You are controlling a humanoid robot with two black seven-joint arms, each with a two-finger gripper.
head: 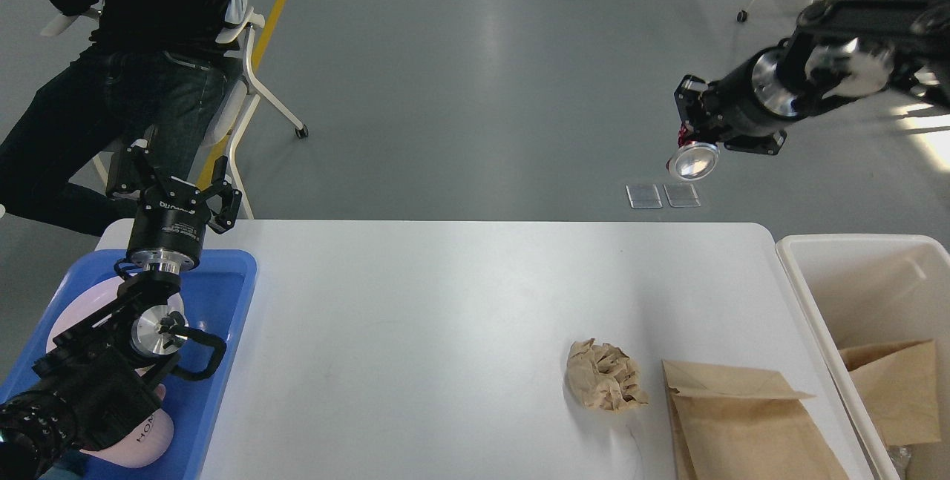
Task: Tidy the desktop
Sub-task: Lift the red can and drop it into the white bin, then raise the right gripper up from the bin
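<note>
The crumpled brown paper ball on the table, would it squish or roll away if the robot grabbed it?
The crumpled paper ball would probably squish, since it is loosely wadded with deep creases. It looks light, so a push would likely slide it across the smooth white desktop. Its lumpy, uneven shape makes rolling far unlikely.

Counter (445, 317) is bare across its whole middle and far edge, wide passage from left to right. Near right corner blocked: crumpled paper ball (605, 385) sits just beside flat brown paper bag (742, 428), narrow gap between them. Cream bin (831, 257) stands off the right edge, walls raised, another paper bag (890, 391) inside. Blue tray (223, 294) covers the left edge; left arm (111, 361) lies over it, left gripper (174, 191) upright at far left corner. Right gripper (705, 131) with a round metal object (692, 161) hangs high beyond the far edge, clear of the counter.
</note>
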